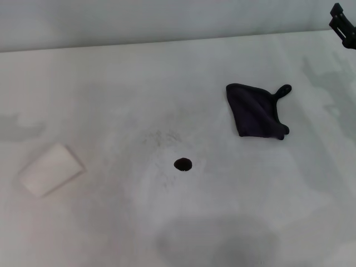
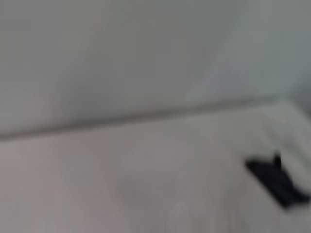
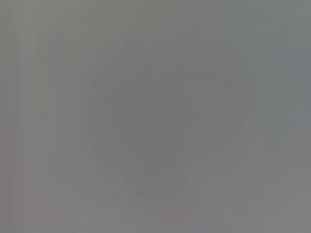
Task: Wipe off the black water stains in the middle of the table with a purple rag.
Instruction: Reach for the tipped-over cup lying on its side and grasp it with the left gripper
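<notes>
Head view: purple rag (image 1: 253, 110) flat, loop tab pointing far-right, w/ long axis diagonal.

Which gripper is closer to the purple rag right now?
Right. The right gripper hangs beyond the purple rag, toward the table's far right corner. The left gripper is out of view.

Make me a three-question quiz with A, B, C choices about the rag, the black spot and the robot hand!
1. Where is the rag from the black spot?
A. on top of it
B. farther back, toward the robot's right
C. nearer, toward the left

2. How many glossy black spots are on the table?
A. one
B. three
C. five

3. What is the rag doing?
A. held in the air
B. lying on the table, untouched
C. hanging off the edge

Answers: 1 B, it lies apart, up and right in the head view. 2 A, only one blot shows. 3 B, the right gripper is at the far corner, away from it.
</notes>
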### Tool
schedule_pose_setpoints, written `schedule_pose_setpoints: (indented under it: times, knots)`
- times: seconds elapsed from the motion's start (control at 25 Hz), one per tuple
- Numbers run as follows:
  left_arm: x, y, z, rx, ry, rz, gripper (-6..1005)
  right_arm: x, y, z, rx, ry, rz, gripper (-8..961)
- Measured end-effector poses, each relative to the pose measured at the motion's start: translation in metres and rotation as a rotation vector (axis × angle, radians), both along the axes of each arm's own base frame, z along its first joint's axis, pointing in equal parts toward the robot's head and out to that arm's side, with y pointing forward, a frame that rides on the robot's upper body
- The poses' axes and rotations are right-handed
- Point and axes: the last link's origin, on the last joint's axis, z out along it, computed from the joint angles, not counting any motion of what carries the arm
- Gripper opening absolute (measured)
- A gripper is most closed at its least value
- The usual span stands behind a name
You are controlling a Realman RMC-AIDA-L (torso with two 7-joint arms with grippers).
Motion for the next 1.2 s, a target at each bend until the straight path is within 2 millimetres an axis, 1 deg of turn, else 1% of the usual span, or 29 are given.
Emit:
schedule_pose_setpoints:
  times: [0.16, 0.36, 0.56, 0.76, 0.84, 1.0, 1.2]
  knots:
    - [0.012, 0.005, -0.009, -0.132, 0.136, -0.005, 877, -0.001, 0.001, 0.0, 0.001, 0.0, 0.003, 872]
    - [0.029, 0.015, -0.035, -0.281, 0.369, -0.05, 877, 0.0, 0.001, 0.001, 0.008, 0.005, -0.001, 872]
    - [0.04, 0.021, -0.064, -0.33, 0.513, -0.124, 876, 0.003, -0.001, 0.003, 0.018, 0.014, -0.014, 872]
    - [0.052, 0.018, -0.094, -0.362, 0.585, -0.238, 876, 0.004, -0.002, 0.003, 0.019, 0.015, -0.019, 872]
    - [0.053, 0.019, -0.105, -0.37, 0.606, -0.259, 876, 0.004, -0.002, 0.003, 0.019, 0.016, -0.019, 872]
    - [0.055, 0.016, -0.12, -0.401, 0.627, -0.278, 876, 0.005, -0.002, 0.003, 0.019, 0.015, -0.021, 872]
    - [0.055, 0.014, -0.131, -0.416, 0.621, -0.28, 876, 0.005, -0.002, 0.003, 0.018, 0.015, -0.022, 872]
